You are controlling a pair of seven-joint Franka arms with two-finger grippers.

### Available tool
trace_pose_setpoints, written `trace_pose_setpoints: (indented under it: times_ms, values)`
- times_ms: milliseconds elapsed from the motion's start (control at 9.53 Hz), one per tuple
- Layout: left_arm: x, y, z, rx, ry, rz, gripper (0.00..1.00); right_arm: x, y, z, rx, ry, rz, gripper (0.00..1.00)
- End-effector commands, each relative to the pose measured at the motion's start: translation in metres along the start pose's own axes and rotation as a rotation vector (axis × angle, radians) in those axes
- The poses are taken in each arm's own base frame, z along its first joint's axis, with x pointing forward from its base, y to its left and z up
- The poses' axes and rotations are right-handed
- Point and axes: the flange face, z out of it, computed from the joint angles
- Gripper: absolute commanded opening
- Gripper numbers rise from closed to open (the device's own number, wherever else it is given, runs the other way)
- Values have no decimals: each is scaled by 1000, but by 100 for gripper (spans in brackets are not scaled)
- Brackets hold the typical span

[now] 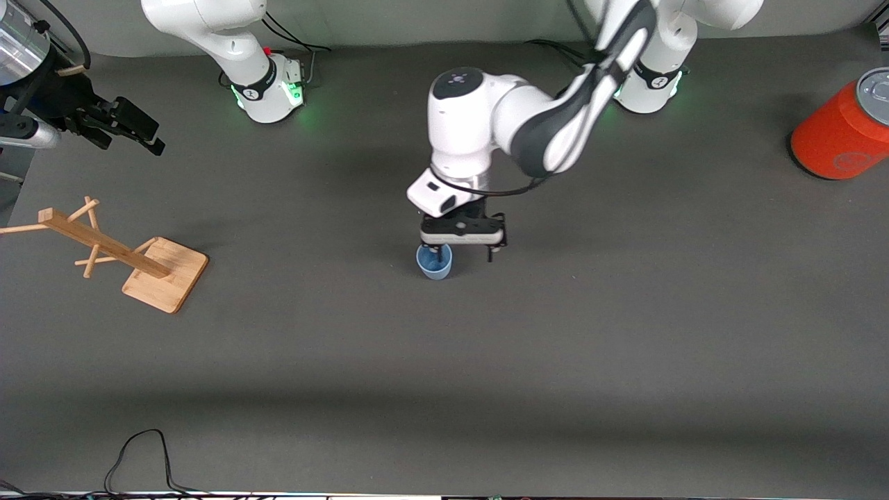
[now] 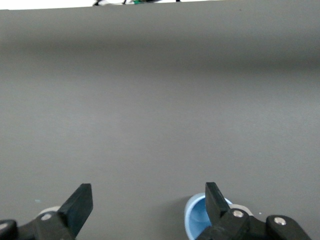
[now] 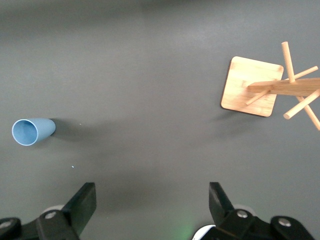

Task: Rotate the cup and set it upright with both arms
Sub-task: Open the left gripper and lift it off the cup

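Observation:
The pale-blue cup stands upright, mouth up, near the middle of the table. My left gripper hangs well above the table, open, and in the front view one finger overlaps the cup while the other hangs beside the cup toward the left arm's end. In the left wrist view the cup shows partly under one finger of the left gripper. My right gripper is open and empty, held high at the right arm's end of the table. The right wrist view shows the cup well apart from the right gripper.
A wooden peg rack on a square base stands toward the right arm's end; it also shows in the right wrist view. A large red-orange can stands at the left arm's end. A black cable loops at the table's near edge.

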Motion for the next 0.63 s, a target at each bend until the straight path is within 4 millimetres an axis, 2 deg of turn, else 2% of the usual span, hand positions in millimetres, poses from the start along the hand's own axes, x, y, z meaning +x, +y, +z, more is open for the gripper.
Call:
trace_pose_setpoints:
  times_ms: [0,105,315,525]
  values:
    - [38,-67,-41,-19,-114,34,100,-2,4,-5,-16,5,-20,100]
    - [55,-107,-55,-24,-168,32,100,-1,5,-4,-17,2,-23,100]
    - [71,-173,-81,-23,-251,80,100,-1,5,-4,-17,1,-22,100]
    - [76,-222,-101,-10,-297,112,100,0,3,-2,-19,0,-5,100]
